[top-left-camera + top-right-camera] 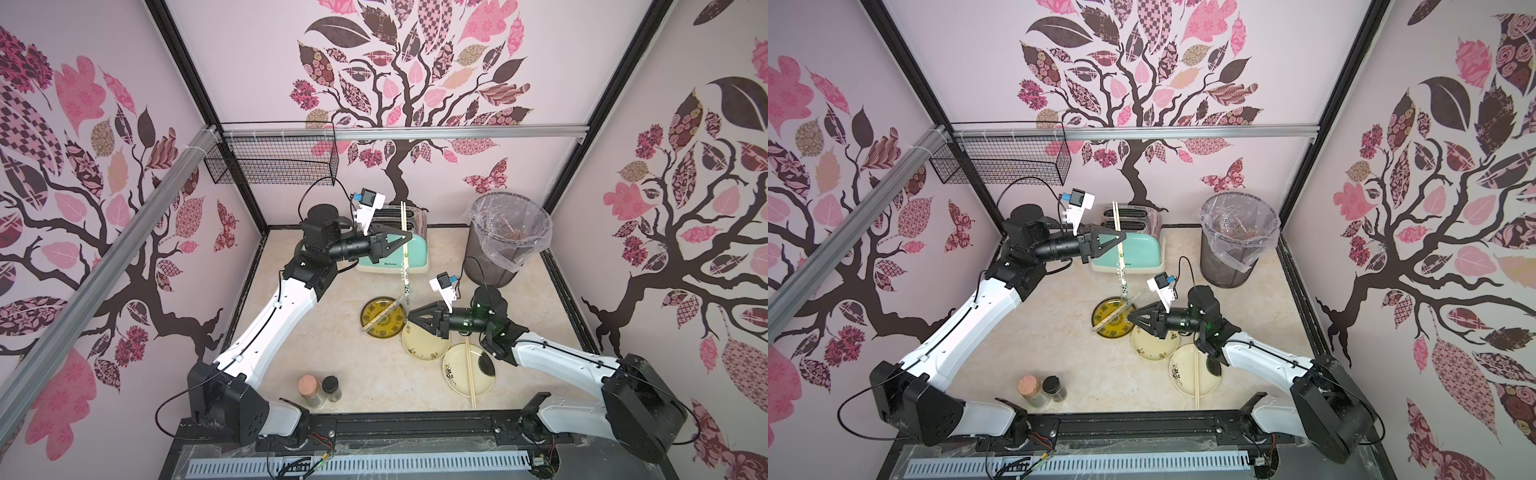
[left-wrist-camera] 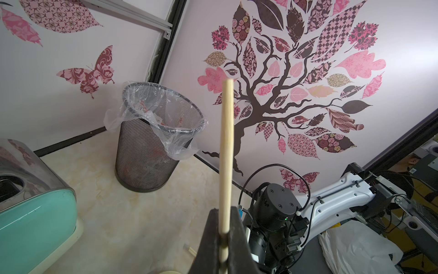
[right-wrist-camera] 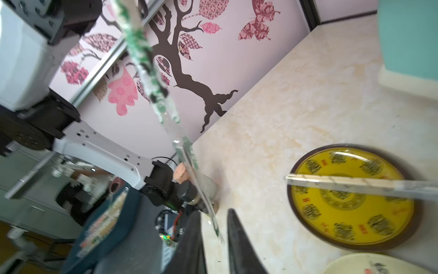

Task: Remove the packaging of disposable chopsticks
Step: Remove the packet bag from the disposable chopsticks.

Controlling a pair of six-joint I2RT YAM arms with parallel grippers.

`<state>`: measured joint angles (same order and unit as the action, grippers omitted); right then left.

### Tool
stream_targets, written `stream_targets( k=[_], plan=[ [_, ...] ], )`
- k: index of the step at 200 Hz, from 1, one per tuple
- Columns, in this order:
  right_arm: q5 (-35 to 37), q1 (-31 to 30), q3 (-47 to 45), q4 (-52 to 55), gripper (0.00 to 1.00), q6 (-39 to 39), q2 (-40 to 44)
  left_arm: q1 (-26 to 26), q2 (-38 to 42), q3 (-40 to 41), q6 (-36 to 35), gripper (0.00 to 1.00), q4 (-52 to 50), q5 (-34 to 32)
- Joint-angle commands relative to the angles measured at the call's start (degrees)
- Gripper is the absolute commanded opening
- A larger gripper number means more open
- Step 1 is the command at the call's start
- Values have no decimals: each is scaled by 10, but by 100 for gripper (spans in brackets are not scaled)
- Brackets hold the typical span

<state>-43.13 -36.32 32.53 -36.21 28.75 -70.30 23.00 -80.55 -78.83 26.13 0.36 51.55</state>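
The left tool (image 1: 408, 235) is clamping a pair of disposable chopsticks (image 2: 226, 142) upright above the counter (image 1: 332, 353), in front of the teal toaster (image 1: 415, 253). Their clear sleeve (image 1: 406, 282), printed in green, is hanging off their lower end. The right tool (image 3: 213, 211) is waiting below with its jaws narrowly apart, the sleeve's free tip lying in the gap between them. Beside it a wrapped pair (image 1: 384, 314) is lying across the yellow plate (image 1: 374, 330), a bare pair (image 1: 470, 374) is resting on a cream plate (image 1: 457, 353), and the lined mesh bin (image 1: 490, 266) is standing in the far right corner.
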Motion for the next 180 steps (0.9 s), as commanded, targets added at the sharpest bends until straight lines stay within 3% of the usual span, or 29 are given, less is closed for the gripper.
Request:
stream_targets(
  k=[1, 22, 55, 69, 99, 131, 180],
  plan=[
    [21, -2, 45, 27, 48, -31, 28, -2, 4, 4, 5, 0, 14, 7],
    [31, -2, 84, 53, 53, -45, 24, -3, 2, 6, 8, 0, 17, 14],
    [28, -3, 131, 51, 53, -45, -9, -3, 4, 9, 12, 0, 21, 16],
    [19, -2, 141, 46, 47, -41, -25, -2, 4, 9, 15, 0, 23, 19],
    [4, -3, 129, 17, 20, -17, -42, -2, 4, 9, 15, 0, 25, 21],
    [2, -3, 92, 11, 0, -10, -30, -3, 3, 8, 15, 0, 25, 25],
    [4, -3, 45, -3, 0, 6, -13, -3, 1, 9, 13, 0, 25, 24]
  ],
)
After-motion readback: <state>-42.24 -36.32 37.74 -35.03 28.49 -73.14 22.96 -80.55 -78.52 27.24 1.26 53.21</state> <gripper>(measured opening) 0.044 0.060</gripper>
